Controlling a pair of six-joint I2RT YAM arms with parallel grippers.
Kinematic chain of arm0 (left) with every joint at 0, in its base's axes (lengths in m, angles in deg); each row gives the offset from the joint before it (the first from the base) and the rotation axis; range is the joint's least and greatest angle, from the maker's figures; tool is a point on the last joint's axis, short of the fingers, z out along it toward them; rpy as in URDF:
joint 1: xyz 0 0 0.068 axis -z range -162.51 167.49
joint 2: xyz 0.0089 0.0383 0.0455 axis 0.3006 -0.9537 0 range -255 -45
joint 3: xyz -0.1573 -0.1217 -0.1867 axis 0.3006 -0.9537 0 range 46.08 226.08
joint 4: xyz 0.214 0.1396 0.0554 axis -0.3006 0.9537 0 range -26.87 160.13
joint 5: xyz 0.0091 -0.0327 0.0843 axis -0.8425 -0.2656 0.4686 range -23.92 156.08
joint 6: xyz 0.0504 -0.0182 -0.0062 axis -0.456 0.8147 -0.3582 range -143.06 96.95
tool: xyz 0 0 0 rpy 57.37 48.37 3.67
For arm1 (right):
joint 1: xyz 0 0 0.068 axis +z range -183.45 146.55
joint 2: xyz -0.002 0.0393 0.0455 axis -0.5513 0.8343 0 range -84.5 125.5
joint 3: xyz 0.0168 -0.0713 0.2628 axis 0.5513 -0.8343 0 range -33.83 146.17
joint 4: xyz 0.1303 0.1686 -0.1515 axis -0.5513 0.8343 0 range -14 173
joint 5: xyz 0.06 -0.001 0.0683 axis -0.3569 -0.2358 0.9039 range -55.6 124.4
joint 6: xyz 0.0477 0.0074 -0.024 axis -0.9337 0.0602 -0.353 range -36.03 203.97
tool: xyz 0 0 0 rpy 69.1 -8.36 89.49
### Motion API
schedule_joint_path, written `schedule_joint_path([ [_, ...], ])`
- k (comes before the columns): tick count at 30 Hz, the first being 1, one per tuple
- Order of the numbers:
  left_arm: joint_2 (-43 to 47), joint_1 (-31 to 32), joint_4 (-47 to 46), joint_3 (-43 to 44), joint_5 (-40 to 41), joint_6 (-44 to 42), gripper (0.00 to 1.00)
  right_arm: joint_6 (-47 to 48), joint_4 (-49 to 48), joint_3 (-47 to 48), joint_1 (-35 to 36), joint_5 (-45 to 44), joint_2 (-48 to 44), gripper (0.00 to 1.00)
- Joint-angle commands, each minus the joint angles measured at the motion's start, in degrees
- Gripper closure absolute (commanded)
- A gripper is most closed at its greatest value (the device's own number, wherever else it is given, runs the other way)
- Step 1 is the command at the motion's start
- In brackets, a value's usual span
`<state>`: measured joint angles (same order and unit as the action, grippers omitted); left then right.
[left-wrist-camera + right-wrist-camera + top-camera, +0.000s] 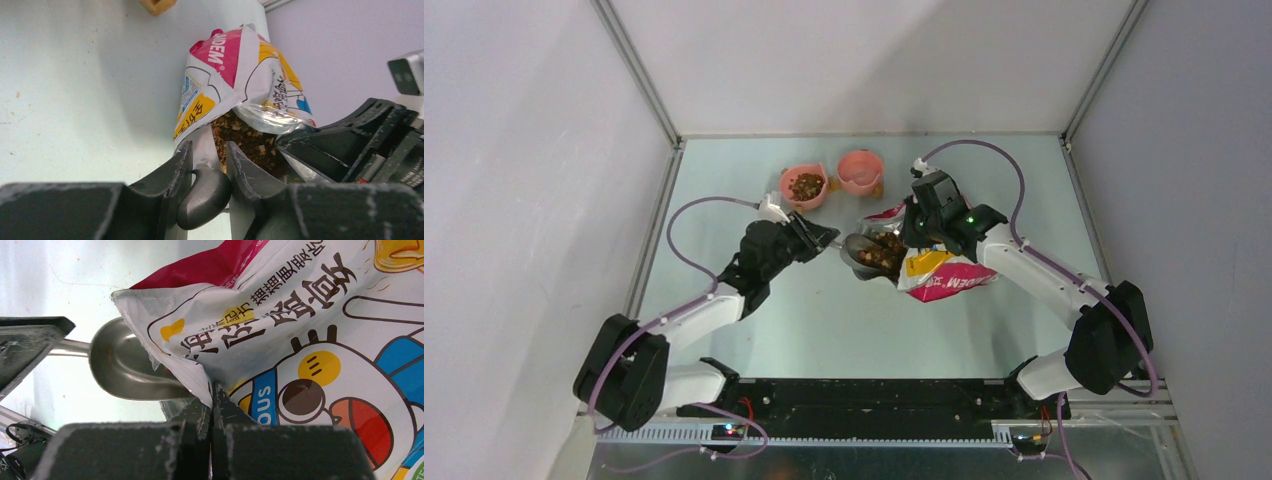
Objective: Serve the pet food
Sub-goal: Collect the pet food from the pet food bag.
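Observation:
Pet food [885,251] fills the grey metal scoop [864,256] at the open mouth of the printed bag [944,277], which lies mid-table. My left gripper [830,238] is shut on the scoop's handle [205,187], with the scoop's bowl pushed into the bag [235,65] and brown kibble [247,140] behind it. My right gripper [913,226] is shut on the bag's upper edge [200,382] and holds the mouth up over the scoop [127,367]. More kibble lies in the left pink bowl [786,192].
A second pink bowl [860,171] stands to the right of the filled one, near the back wall, with a tan block [157,5] by the bowls. Enclosure walls close in on both sides. A few crumbs dot the table [60,100].

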<state>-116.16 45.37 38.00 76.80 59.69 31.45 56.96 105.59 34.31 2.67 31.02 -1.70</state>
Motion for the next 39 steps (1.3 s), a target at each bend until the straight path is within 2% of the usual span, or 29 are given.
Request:
schedule_joint_path([
  [1, 5.1, -1.6, -4.4, -0.2, 2.7, -2.8, 1.0, -1.7, 1.7, 3.3, -1.9, -0.8, -3.2, 1.0],
  [14, 6.6, -2.0, -23.0, -6.4, -2.2, -7.7, 1.0, -2.0, 2.0, 5.1, -3.2, 1.3, -3.1, 1.0],
  [18, 6.4, -1.7, -28.1, -7.8, -3.4, -13.7, 1.0, -2.0, 1.9, 5.4, -3.5, 1.8, -3.1, 1.0],
  [30, 8.3, 1.8, -28.4, -5.8, -7.6, -33.3, 1.0, -1.9, 1.7, 5.7, -3.7, 1.9, -3.0, 1.0],
  [34, 9.3, 1.9, -25.7, -5.5, -5.8, -31.2, 1.0, -1.6, 2.0, 6.3, -3.6, 2.0, -2.6, 1.0],
  [37, 10.4, 1.9, -21.3, -4.6, -4.4, -25.6, 1.0, -1.4, 2.4, 6.8, -3.4, 2.1, -2.5, 1.0],
  [39, 11.0, 2.0, -22.3, -5.5, -4.6, -22.9, 1.0, -1.4, 2.4, 6.9, -3.4, 2.1, -2.3, 1.0],
])
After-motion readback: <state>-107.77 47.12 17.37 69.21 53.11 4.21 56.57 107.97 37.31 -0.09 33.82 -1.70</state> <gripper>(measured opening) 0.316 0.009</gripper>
